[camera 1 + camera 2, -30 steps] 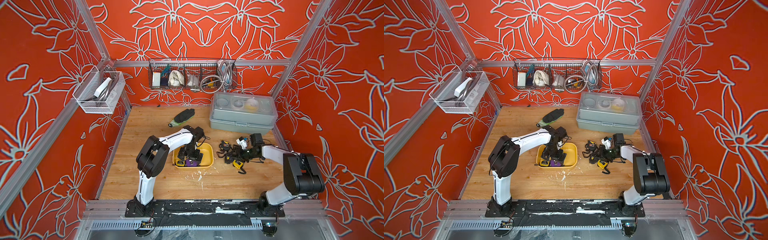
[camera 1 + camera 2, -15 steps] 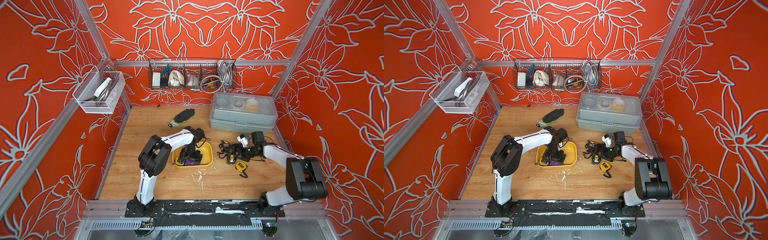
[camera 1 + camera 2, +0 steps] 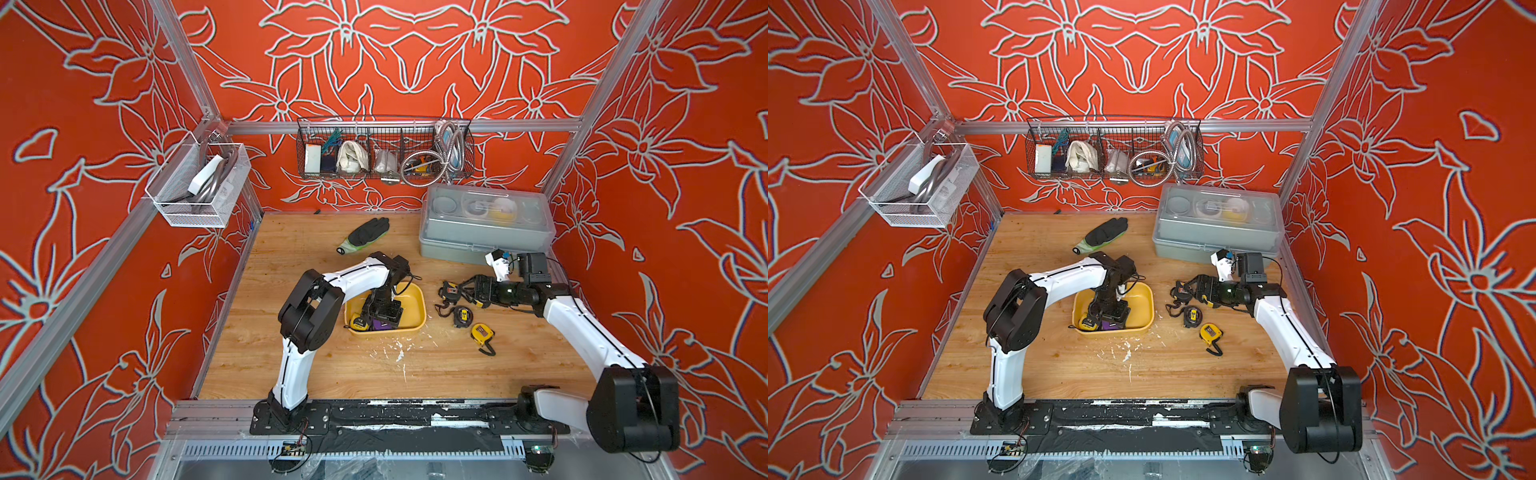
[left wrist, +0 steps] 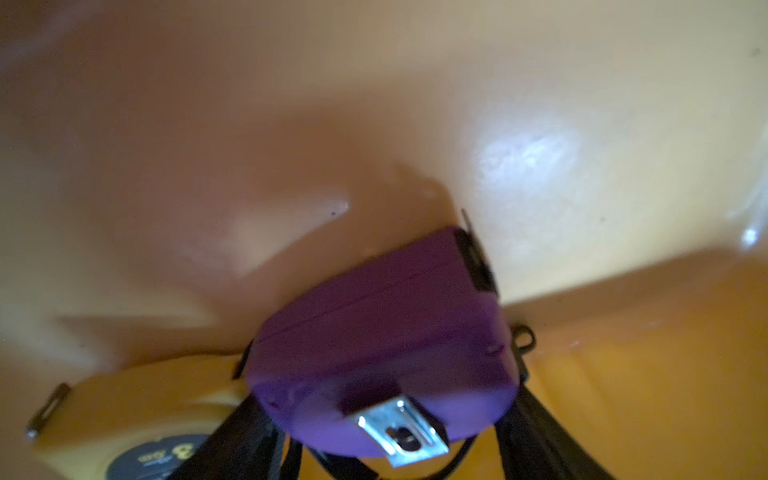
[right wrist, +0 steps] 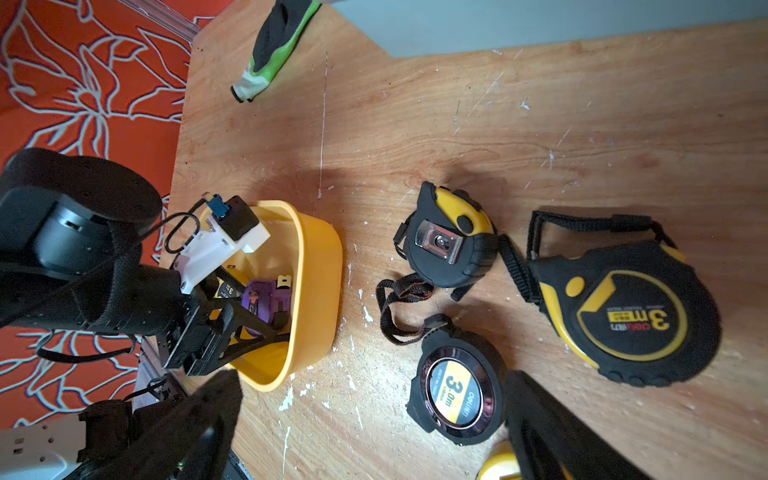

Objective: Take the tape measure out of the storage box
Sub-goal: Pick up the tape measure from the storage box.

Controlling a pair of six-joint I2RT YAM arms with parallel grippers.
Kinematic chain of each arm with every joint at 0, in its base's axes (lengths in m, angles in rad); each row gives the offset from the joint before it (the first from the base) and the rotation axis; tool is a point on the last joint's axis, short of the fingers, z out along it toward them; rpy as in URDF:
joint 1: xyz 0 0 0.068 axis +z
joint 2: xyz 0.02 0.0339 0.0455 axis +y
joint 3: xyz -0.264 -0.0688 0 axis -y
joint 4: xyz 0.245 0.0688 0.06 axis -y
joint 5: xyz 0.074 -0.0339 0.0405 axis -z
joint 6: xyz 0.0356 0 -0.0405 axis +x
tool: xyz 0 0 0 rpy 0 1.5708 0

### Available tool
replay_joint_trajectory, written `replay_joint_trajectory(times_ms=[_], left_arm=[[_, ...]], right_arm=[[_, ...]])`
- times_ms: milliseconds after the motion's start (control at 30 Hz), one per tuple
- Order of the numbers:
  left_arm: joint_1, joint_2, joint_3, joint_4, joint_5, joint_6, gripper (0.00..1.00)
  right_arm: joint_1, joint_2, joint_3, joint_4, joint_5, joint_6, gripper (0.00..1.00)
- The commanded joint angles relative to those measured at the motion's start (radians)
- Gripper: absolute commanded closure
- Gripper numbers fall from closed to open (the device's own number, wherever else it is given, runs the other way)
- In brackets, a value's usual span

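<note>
Two tape measures sit in the yellow storage box [image 3: 420, 308] at centre frame; the left gripper [image 3: 383, 319] straddles the purple tape measure [image 4: 382, 345], whether pinching I cannot tell, and might snag the neighbouring yellow tape measure [image 4: 137, 411] or lift the box, while the right gripper [image 3: 459, 292] hangs open, empty.

The storage box [image 3: 413, 299] is sitting in the middle of the table [image 3: 332, 374], with one tape measure [image 4: 382, 332] lying beside a second tape measure [image 4: 137, 407] inside it. Several loose tape measures [image 3: 482, 332] are lying just right of the box. A lidded case [image 3: 486, 237] is standing behind them, and a glove [image 3: 365, 235] is lying behind the box.
</note>
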Motion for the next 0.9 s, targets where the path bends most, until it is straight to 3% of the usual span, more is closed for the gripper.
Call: replay_joint_trajectory(times_ms=[0,100,167,300,500,867], left_arm=[[0.004,-0.008,0.019,0.03,-0.059,0.005,0.4],[0.004,-0.061,0.039,0.019,-0.068,0.02,0.44],[0.004,-0.095,0.05,0.011,-0.062,0.037,0.45],[-0.017,-0.147,0.073,-0.021,-0.073,0.098,0.46],[-0.083,-0.207,0.085,-0.032,-0.126,0.185,0.46],[-0.099,-0.316,0.093,-0.001,-0.096,0.248,0.47]], right_arm=[[-0.001,-0.017,-0.072,0.098,-0.135,0.047,0.0],[0.001,0.0,-0.161,0.334,-0.276,0.218,0.0],[0.009,0.017,-0.182,0.397,-0.309,0.255,0.0],[0.039,0.047,-0.118,0.332,-0.362,0.216,0.0],[0.098,0.113,-0.034,0.332,-0.4,0.273,0.0],[0.277,0.299,0.021,0.4,-0.443,0.349,0.13]])
